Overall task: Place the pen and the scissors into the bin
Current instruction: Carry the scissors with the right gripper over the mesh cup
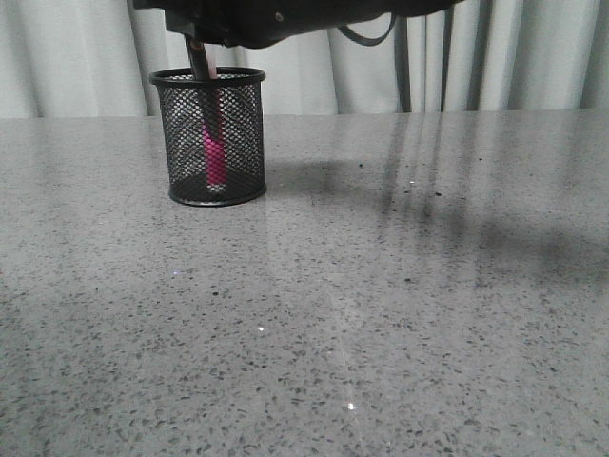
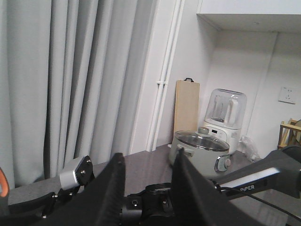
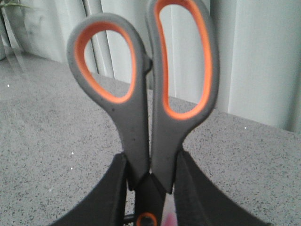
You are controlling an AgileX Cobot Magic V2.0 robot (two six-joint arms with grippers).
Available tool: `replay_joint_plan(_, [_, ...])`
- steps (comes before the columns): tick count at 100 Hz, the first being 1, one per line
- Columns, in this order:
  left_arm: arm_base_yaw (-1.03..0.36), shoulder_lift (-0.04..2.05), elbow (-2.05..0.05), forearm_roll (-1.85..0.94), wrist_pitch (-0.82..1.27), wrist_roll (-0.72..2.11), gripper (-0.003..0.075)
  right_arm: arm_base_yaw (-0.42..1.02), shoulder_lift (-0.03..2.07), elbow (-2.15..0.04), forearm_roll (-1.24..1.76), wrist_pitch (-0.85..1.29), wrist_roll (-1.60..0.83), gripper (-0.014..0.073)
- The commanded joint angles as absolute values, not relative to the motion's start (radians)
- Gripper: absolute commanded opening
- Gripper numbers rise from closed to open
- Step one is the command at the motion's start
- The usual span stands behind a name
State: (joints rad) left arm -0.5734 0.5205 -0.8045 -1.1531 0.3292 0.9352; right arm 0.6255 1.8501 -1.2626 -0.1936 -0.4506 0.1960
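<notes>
The right hand (image 3: 150,188) pinches the scissors (image 3: 150,94) by the handle shanks, blades down into the bin (image 1: 209,136) on the surface (image 1: 381,286). The pen (image 1: 215,152) stands inside it. The left hand (image 2: 146,183) is spread, holding nothing.

A: The small black wire-mesh cup (image 1: 208,136) looks like matt metal with a smooth rolled rim, standing on a polished, speckled grey stone tabletop (image 1: 381,314).

B: The scissors' grey handles (image 3: 141,103) look like matt, faintly pitted plastic, lined in smoother orange.

A: The pink pen (image 1: 214,157) seems to be plastic, though the mesh blurs it.
</notes>
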Motion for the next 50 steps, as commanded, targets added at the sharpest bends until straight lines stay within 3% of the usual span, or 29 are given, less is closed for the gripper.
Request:
replay_joint_plan(1, [-0.579,0.525,-0.831,-1.171,0.324,0.929,0.0211,0.621,1.798,-1.288,-0.197,-0.563,0.184,-0.0076])
replay_joint_plan(50, [-0.579,0.525,-0.831,-1.171,0.329,0.929,0.0211,0.621,1.815,-1.253,-0.197,-0.414,0.184,-0.0076])
